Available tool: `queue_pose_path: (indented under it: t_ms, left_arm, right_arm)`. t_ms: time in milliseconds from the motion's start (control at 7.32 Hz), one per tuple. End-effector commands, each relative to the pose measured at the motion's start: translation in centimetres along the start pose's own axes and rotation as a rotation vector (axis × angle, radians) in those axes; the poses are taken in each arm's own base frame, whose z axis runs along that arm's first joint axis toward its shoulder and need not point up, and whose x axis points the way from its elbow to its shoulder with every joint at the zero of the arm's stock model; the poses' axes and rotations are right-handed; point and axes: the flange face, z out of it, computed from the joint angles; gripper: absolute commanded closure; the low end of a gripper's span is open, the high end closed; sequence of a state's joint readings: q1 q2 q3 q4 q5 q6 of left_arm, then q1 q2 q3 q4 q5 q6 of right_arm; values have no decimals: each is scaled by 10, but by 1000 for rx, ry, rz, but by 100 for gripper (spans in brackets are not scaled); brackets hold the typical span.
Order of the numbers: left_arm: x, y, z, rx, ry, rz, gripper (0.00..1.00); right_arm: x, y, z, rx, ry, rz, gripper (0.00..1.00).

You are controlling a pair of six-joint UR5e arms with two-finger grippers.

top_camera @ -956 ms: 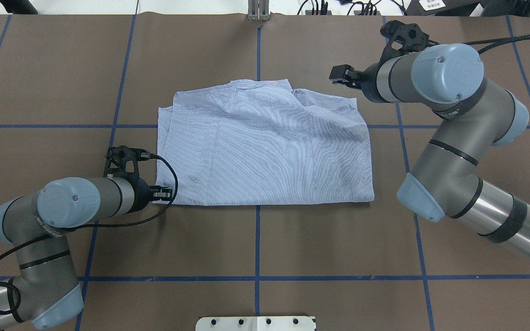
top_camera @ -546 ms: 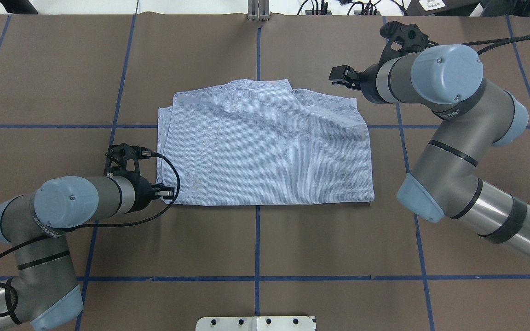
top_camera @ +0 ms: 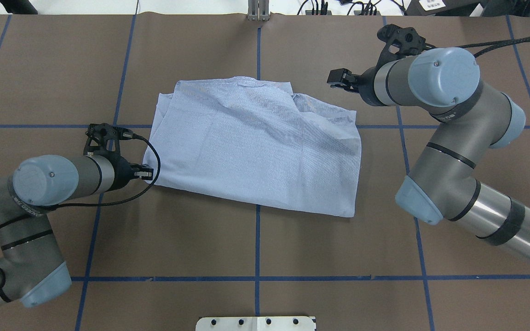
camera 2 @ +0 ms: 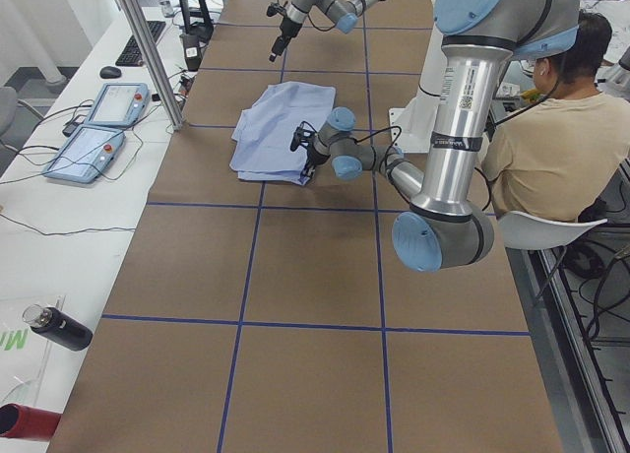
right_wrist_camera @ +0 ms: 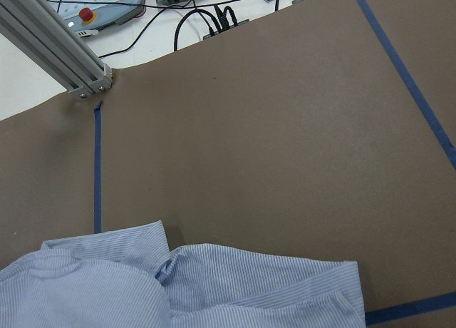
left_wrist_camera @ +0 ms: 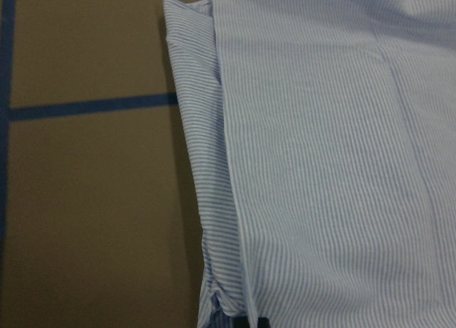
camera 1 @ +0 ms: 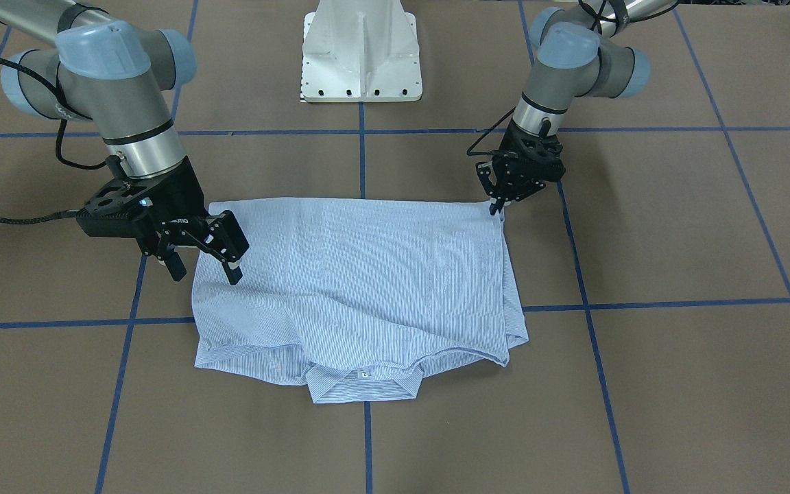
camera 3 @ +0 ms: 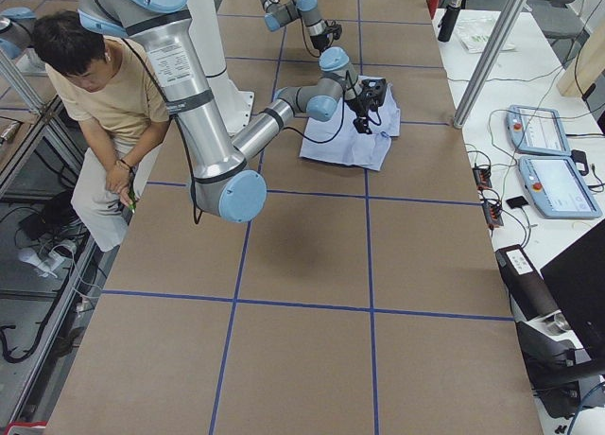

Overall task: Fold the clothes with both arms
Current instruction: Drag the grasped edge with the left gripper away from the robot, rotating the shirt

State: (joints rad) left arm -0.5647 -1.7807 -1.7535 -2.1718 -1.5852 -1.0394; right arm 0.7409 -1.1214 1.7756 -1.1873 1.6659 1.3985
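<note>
Shirt (top_camera: 256, 142): corner dragged leftward in frame, clamped by left gripper (top_camera: 146, 174); right gripper (top_camera: 335, 79) held apart, upper right.

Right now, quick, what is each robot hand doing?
Left gripper: shut on a corner of the striped shirt.
Right gripper: open, holding nothing.

**Folded striped shirt (top_camera: 256, 147).**
Light blue-and-white, flat, skewed; collar (camera 1: 364, 384) on the far edge. Left gripper (top_camera: 147, 174) pinches its near corner; right gripper (camera 1: 206, 274) hangs spread near a far corner.
</note>
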Motion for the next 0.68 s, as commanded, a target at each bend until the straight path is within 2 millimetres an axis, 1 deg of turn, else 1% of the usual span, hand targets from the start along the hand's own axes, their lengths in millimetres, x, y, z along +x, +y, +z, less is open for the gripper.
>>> queue_pose_path:
  t_ms: [0, 137, 273, 410, 546]
  left_arm:
    - [-57, -108, 38, 87, -144, 66, 100]
    - [-71, -163, 76, 94, -215, 36, 100]
    - [-63, -215, 106, 129, -222, 17, 100]
    - [-24, -266, 133, 153, -256, 16, 100]
    - [-1, -289, 141, 162, -264, 16, 100]
  right_arm:
    - [-2, 3, 1, -4, -1, -3, 0]
    - [-2, 4, 1, -6, -2, -3, 0]
    - [-3, 5, 0, -6, -4, 2, 0]
    - [-4, 6, 0, -8, -6, 2, 0]
    - [-5, 9, 0, -10, -8, 1, 0]
